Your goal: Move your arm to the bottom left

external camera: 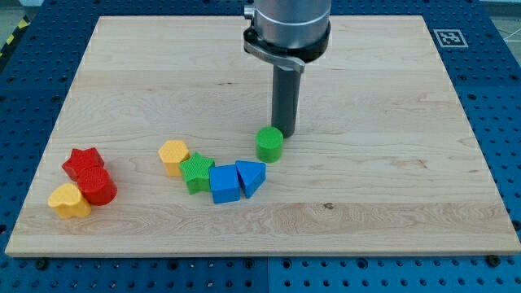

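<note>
My tip (286, 133) is at the end of the dark rod near the middle of the wooden board (391, 203). It stands just to the upper right of the green cylinder (269, 145), touching or nearly touching it. Below left of that lie a blue triangular block (251, 177), a blue cube (224, 184), a green star (196, 172) and a yellow hexagonal block (173, 155), close together in a row. At the bottom left sit a red star (83, 162), a red cylinder (98, 187) and a yellow heart-like block (68, 200).
The arm's grey body (288, 28) hangs over the top middle of the board. A black and white marker tag (449, 37) is at the top right corner. Blue perforated table (505, 122) surrounds the board.
</note>
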### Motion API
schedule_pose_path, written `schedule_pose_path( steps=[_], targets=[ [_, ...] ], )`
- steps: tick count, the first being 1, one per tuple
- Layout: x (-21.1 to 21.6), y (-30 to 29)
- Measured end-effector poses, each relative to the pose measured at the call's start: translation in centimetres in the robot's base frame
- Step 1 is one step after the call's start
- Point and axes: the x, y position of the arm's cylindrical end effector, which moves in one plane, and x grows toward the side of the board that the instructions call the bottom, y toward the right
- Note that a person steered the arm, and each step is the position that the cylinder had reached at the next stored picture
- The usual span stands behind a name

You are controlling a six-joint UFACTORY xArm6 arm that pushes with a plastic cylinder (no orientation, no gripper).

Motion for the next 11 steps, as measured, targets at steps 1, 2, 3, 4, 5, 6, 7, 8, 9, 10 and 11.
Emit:
schedule_pose_path(
  steps=[1,2,3,4,5,6,7,8,9,10,11],
  targets=[
    [1.6,0.0],
    [2.2,0.1],
    [2.3,1.0],
    [-0.9,2.6],
    [-4.5,-0.4],
    [-4.9,-8.4],
    [-4.9,-16.2],
    [-3.9,-22.6],
    [-1.2,-29.1],
    [1.0,-33.3],
    [4.4,-33.3]
  ],
)
